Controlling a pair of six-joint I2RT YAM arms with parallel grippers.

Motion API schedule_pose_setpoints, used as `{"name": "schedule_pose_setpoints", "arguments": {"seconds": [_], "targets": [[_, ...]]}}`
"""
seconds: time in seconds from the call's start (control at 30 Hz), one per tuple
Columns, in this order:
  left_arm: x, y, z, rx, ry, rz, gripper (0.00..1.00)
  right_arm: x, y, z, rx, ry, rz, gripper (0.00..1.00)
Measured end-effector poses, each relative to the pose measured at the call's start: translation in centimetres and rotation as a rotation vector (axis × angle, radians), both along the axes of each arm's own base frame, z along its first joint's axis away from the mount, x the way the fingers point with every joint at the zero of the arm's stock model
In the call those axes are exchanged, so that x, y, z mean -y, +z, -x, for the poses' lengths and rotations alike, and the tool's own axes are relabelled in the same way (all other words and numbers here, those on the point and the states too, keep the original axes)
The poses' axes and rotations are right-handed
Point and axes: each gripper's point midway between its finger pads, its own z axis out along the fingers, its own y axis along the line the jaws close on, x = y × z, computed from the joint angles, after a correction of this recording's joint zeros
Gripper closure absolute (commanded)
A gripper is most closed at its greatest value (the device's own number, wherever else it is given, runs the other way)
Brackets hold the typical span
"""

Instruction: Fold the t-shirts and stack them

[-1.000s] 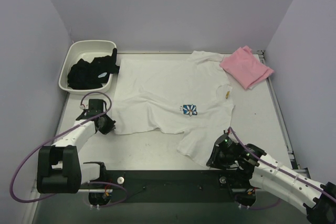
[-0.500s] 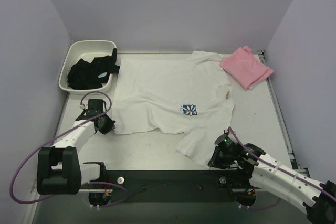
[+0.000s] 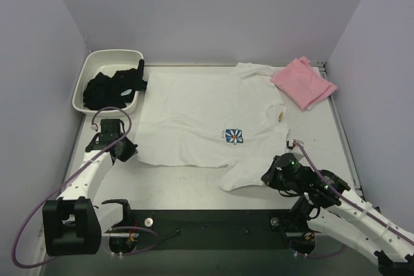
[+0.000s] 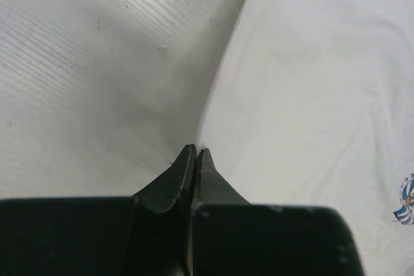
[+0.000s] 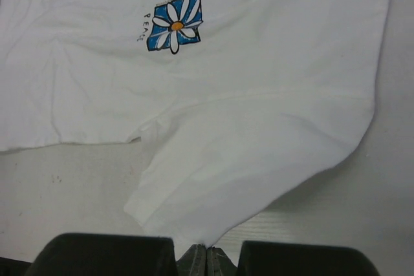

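The white t-shirt (image 3: 200,111) lies spread flat mid-table, its daisy print (image 3: 234,135) facing up and its yellow neck tag (image 3: 279,116) on the right. My left gripper (image 3: 131,150) is shut on the shirt's near-left hem corner; in the left wrist view the gripper (image 4: 196,152) pinches the cloth edge (image 4: 304,95). My right gripper (image 3: 267,177) is shut on the near sleeve; in the right wrist view the gripper (image 5: 207,250) holds the sleeve (image 5: 246,159) raised a little off the table, below the daisy (image 5: 173,22). The pink t-shirt (image 3: 303,82) lies folded at the back right.
A white tub (image 3: 90,69) holding dark clothes (image 3: 113,88) stands at the back left, just beyond the shirt's left edge. Purple walls close in the table on the left, back and right. A black strip (image 3: 207,221) runs along the near edge between the arm bases.
My right gripper has moved away from the near edge and risen, lifting the sleeve with it. My left gripper has shifted slightly back and left, still holding the hem corner.
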Motion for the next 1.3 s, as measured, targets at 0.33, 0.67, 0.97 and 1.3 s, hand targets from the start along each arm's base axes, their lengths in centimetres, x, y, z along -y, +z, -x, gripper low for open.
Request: {"name": "schedule_pose_setpoints", "arguments": {"seconds": [0.33, 0.67, 0.97, 1.3], "targets": [[-0.3, 5.1, 0.3, 0.122, -0.021, -0.014, 1.0, 2.9, 5.1, -1.1, 0.173, -0.058, 0.026, 1.0], [-0.1, 6.9, 2.5, 0.156, -0.038, -0.017, 1.0, 6.4, 8.8, -0.3, 0.266, -0.128, 0.031, 1.0], [0.2, 7.2, 3.2, 0.155, -0.049, -0.002, 1.0, 7.6, 9.8, -0.1, 0.293, -0.151, 0.046, 1.0], [0.3, 7.3, 0.9, 0.107, -0.058, 0.011, 1.0, 6.7, 12.5, -3.4, 0.357, -0.16, 0.16, 1.0]]}}
